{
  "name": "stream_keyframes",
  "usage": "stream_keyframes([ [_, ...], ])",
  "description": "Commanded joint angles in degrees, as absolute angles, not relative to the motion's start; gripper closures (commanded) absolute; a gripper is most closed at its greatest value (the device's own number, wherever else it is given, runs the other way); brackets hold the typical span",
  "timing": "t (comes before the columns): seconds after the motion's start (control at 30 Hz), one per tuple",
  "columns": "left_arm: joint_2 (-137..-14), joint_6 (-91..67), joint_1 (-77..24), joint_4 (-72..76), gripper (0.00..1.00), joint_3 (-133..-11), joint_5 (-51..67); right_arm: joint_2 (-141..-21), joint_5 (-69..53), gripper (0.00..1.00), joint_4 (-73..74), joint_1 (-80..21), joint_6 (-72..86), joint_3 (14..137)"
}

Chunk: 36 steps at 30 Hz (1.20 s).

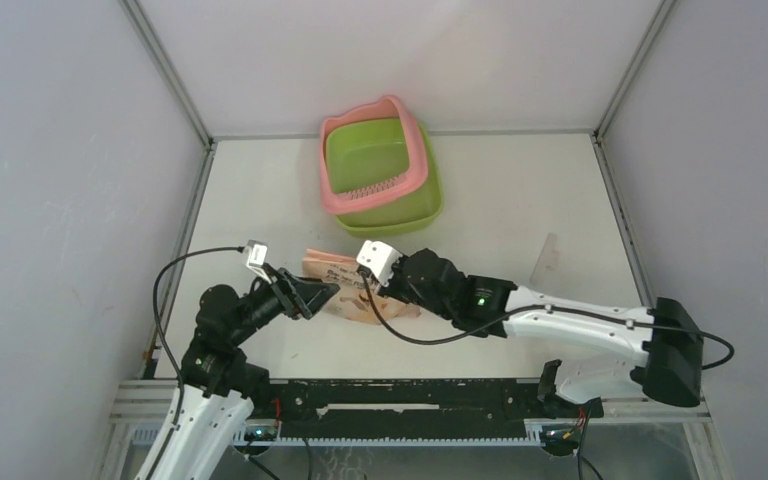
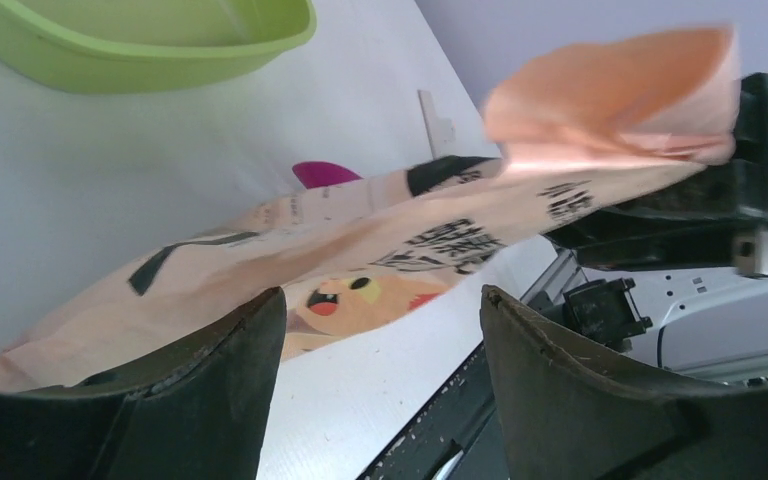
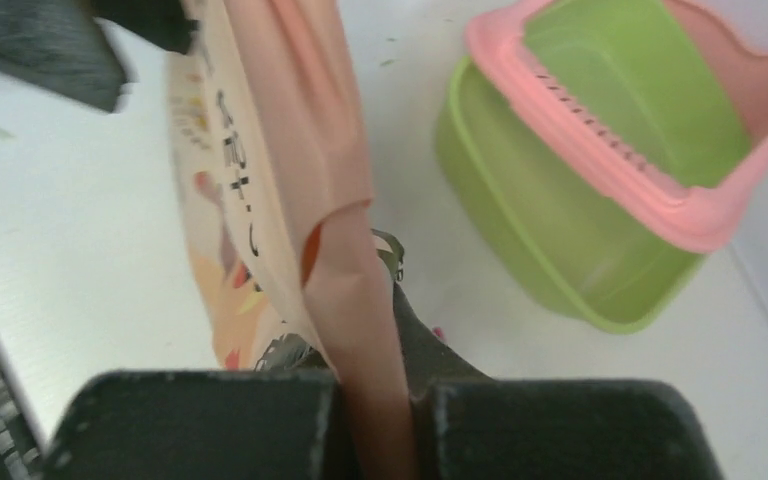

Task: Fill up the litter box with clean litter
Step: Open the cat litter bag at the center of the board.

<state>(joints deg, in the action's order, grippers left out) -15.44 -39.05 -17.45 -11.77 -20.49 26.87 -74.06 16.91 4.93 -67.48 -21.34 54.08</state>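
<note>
— From above?
— White table (image 1: pixel 520 200), grey walls (image 1: pixel 60 150). The litter box (image 1: pixel 380 170) is at the far edge, its pink rim crooked on the lime basin.
— Left wrist?
— The left gripper (image 2: pixel 380 300) gapes; the printed bag (image 2: pixel 360 230) lies just beyond it.
— Right wrist?
— The right gripper (image 3: pixel 380 392) pinches the bag's fold, with the box at the upper right.

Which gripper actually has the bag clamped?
The right gripper: it is pinched shut on the bag edge. The left gripper stands spread open, gripping nothing.
</note>
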Motion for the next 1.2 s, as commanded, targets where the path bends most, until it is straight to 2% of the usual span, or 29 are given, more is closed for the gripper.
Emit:
stream_keyframes([
  [0.0, -16.92, -38.12, -18.04, -9.22, 0.24, -22.17, 27.85, -67.63, 2.55, 0.95, 9.93, -67.58, -11.83, 56.0],
  [0.13, -15.33, -37.81, -21.31, -12.01, 0.23, -22.75, 25.02, -66.51, -6.53, 0.86, 15.43, -65.94, -10.05, 56.98],
  [0.27, -11.45, -39.02, -24.16, -17.93, 0.23, -24.68, 19.71, -67.87, -11.45, 0.66, 21.65, -66.13, -7.99, 59.25],
  [0.4, -8.27, -40.25, -24.26, -24.42, 0.25, -28.26, 16.48, -67.75, -11.58, 0.61, 25.88, -66.19, -4.89, 60.62],
  [0.8, -9.51, -38.77, -24.24, -28.61, 0.26, -33.18, 15.71, -61.01, 19.41, 0.59, 31.3, -64.18, 4.54, 60.81],
  [0.93, -9.58, -38.76, -24.26, -28.18, 0.26, -32.73, 15.86, -60.52, 19.48, 0.58, 31.01, -64.27, 3.77, 60.8],
  [1.17, -9.23, -38.68, -24.26, -27.7, 0.26, -32.04, 16.01, -62.51, 16.99, 0.63, 30.06, -60.53, 4.72, 60.75],
])
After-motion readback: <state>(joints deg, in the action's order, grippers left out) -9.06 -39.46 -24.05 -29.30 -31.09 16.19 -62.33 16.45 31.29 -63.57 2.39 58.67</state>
